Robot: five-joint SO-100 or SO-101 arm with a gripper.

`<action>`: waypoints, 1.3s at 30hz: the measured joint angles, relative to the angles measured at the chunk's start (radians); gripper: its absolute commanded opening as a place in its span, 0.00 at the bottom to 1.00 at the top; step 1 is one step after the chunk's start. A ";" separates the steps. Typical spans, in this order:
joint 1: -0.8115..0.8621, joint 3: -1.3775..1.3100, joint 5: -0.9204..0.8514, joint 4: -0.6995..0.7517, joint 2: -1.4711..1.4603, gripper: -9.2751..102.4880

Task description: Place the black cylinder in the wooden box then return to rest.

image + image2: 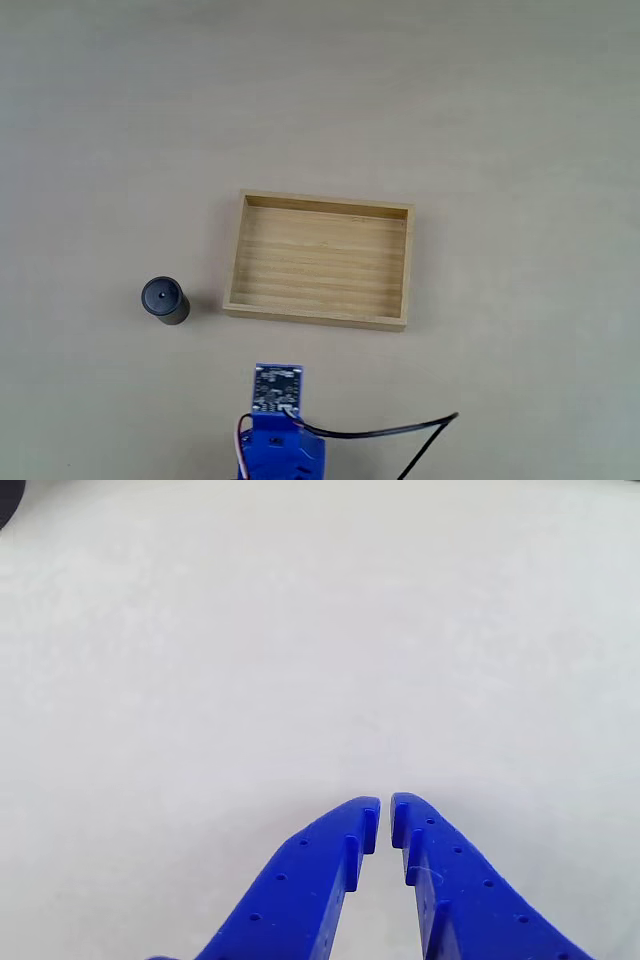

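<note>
The black cylinder [164, 300] stands upright on the pale table, just left of the wooden box [236, 262] in the fixed view. The box is a shallow light-wood tray with nothing inside it. The blue arm [280, 430] sits at the bottom edge of that view, below the box and apart from both objects. In the other view my blue gripper [385, 815] rises from the bottom edge over bare table, its fingertips nearly touching and holding nothing. A dark sliver shows at the top left corner of the other view; I cannot tell what it is.
A black cable [390, 432] runs from the arm toward the lower right of the fixed view. Pale tabletop [480, 120] spreads all around the box.
</note>
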 measured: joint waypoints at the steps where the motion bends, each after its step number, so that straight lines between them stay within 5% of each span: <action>1: -0.006 -0.003 0.015 -0.012 0.017 0.08; 12: -0.078 -0.072 0.107 -0.218 0.181 0.09; 25: -0.239 -0.295 0.046 -0.362 0.459 0.32; 39: -0.302 -0.465 0.011 -0.571 0.824 0.35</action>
